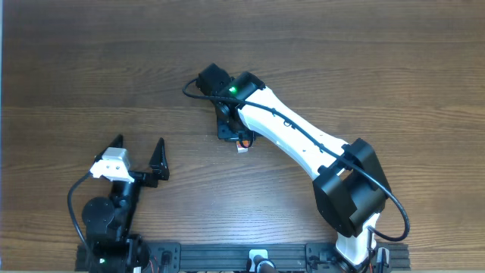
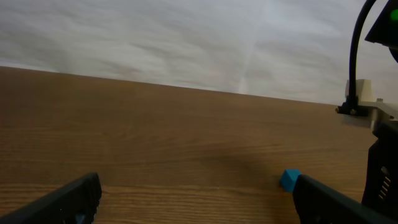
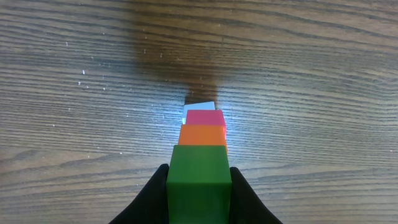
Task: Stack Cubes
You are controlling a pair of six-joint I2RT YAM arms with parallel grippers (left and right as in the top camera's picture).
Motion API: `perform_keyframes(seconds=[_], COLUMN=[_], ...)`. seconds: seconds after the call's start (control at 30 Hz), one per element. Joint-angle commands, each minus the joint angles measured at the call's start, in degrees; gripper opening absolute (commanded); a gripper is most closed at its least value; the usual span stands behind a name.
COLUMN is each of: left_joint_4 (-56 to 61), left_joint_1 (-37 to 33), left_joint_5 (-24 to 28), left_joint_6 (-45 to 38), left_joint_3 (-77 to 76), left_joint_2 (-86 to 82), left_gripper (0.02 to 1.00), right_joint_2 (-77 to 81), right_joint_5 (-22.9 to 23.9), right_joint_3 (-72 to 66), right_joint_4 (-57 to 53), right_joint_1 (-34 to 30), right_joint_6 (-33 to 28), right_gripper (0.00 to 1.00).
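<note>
Identify the right arm [image 1: 295,136] by its long white link shell. A thin black cable [image 1: 301,130] runs along that shell, leading away from the black base rail [image 1: 220,250]. Nearest the rail you will find a large black joint housing [image 1: 350,189]. At the end farthest from the rail, a black wrist housing carries a lit green indicator [image 1: 234,91].

The left arm [image 1: 114,212] is black, with a white block [image 1: 112,162] behind the left gripper [image 1: 139,142]. Its two black fingers taper to points. A black cable loop [image 1: 70,203] hangs beside the links, just beyond the rail.
</note>
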State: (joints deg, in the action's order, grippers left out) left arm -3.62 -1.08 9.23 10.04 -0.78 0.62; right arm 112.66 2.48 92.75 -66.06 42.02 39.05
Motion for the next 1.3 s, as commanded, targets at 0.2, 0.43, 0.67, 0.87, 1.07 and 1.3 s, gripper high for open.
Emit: perform_keyframes(seconds=[0.2,0.43,0.67,0.87,1.07,1.3], left_joint_4=[0.2,0.2,0.2,0.2,0.2,0.2], left_joint_1=[0.2,0.2,0.2,0.2,0.2,0.2], left_joint_5=[0.3,0.3,0.3,0.3,0.3,0.3], left_joint_6=[-0.8,-0.8,-0.8,-0.8,-0.8,-0.8], left_joint_3=[0.4,0.4,0.4,0.4,0.4,0.4], left_joint_2=[-0.3,-0.3,-0.3,-0.3,-0.3,-0.3], left_gripper=[0.998,1.000,1.000,1.000,1.000,1.000], right_joint_2=[-1.8,-1.8,-1.8,-1.7,1.7,11.3], right_joint_5=[-0.3,-0.3,0.7,2.1,2.1,2.1], right_joint_3=[-0.7,-0.7,0.0,4.9,13.0,24.6], right_joint_4=[0.1,0.1,1.0,0.7,-1.7,-7.5], right_joint_1=[-0.4,-0.4,-0.5,-2.4,-5.1,-7.3], right_joint_6=[0.8,0.8,0.2,-3.6,-7.1,-9.6], right_gripper=[0.492,0.991,0.991,0.991,0.993,0.991])
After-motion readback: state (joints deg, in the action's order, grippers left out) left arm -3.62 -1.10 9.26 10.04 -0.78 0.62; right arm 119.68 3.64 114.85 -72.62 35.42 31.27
